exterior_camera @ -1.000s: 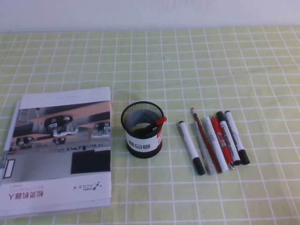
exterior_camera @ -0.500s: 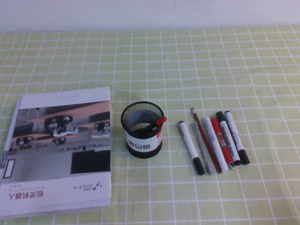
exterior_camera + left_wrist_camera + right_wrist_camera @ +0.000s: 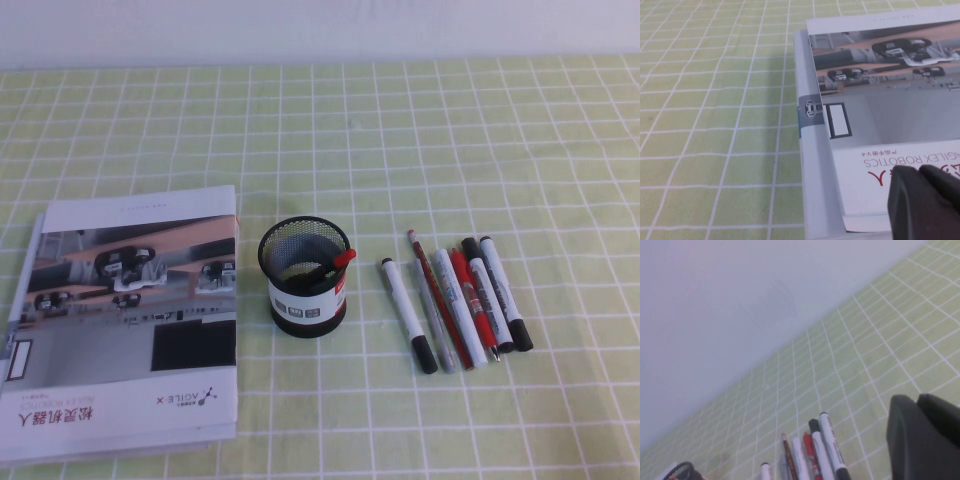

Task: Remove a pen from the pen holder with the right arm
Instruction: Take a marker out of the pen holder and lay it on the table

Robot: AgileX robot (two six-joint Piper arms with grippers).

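Observation:
A black mesh pen holder (image 3: 305,278) stands mid-table, and a red-capped pen (image 3: 335,263) leans inside it, its cap at the right rim. Several pens and markers (image 3: 455,300) lie side by side on the cloth to its right. Neither arm shows in the high view. In the right wrist view, my right gripper (image 3: 916,400) is shut and empty above the cloth. It is off to one side of the laid-out pens (image 3: 812,452), with the holder's rim (image 3: 682,471) at the frame's corner. My left gripper (image 3: 918,173) hovers shut over the booklet (image 3: 880,100).
A stack of AgileX booklets (image 3: 125,320) lies left of the holder on the green checked tablecloth (image 3: 450,150). A white wall (image 3: 320,30) runs behind the table's far edge.

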